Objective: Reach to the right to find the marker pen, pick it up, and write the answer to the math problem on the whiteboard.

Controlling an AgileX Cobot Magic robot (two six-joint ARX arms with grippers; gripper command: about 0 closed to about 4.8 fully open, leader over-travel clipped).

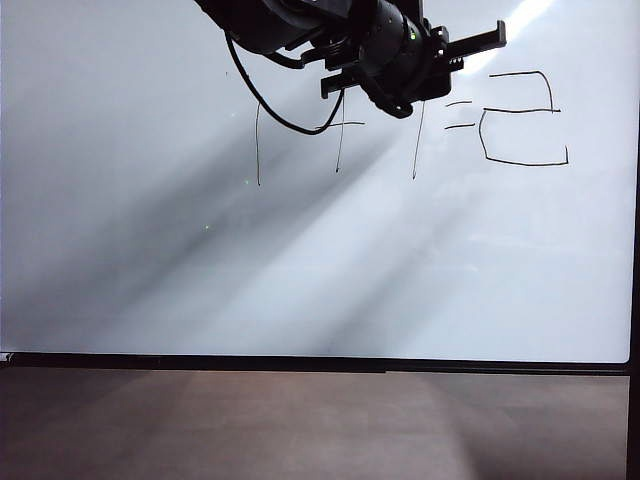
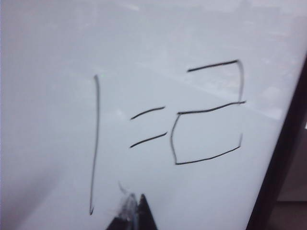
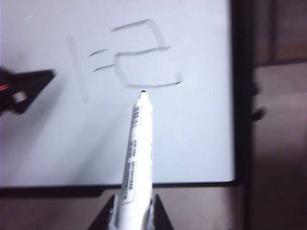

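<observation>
Glossy whiteboard (image 1: 300, 280) is already showing the answer (image 3: 144, 57) beside the math problem (image 1: 340, 140). Right gripper (image 3: 130, 211) is clamping the marker pen (image 3: 136, 153), tip hovering well back from the board. Left gripper (image 2: 132, 213) is sitting by the answer, fully shut.
</observation>
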